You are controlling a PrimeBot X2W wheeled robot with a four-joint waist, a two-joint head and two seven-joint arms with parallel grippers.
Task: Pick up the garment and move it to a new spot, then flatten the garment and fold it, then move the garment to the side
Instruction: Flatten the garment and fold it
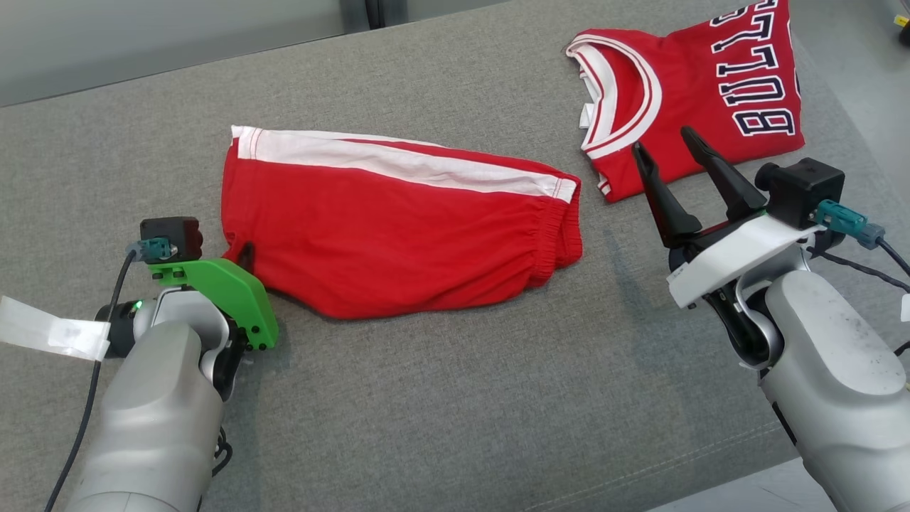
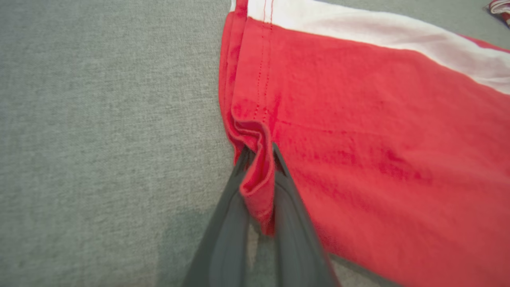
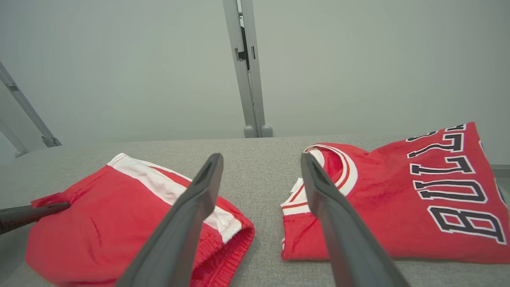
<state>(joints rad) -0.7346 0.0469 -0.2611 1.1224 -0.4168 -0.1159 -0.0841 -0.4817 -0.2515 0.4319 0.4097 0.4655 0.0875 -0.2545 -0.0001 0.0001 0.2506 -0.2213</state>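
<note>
**Left gripper pinches the hem corner; shorts run away to its right**

Head view: the red shorts (image 1: 398,227) lie near the middle of the grey fabric-covered worktop (image 1: 455,398). Their long axis runs left to right, with the leg hem at the robot's left and the gathered elastic waistband at its right. The left gripper (image 1: 245,254) sits at the near left corner of the hem, so the whole garment extends rightward from it. The right gripper (image 1: 661,142) hangs spread wide with nothing in it. It is raised, apart from the waistband end, and sits in front of a red Bulls jersey (image 1: 711,92).

Left wrist view: the left gripper (image 2: 259,153) is closed on a small raised fold of the stitched hem. Soft knit is bunched between the dark fingers (image 2: 227,239). The white side stripe (image 2: 358,32) runs along the far edge.

Right wrist view: the right gripper (image 3: 261,157) has its jaws parted, the shorts (image 3: 119,223) to one side and the jersey (image 3: 398,207) to the other. Both are limp and wrinkle easily.

Judgement: a lift from this one corner would let the cloth trail and unfold. The right arm is the nearer one to the waistband.
</note>
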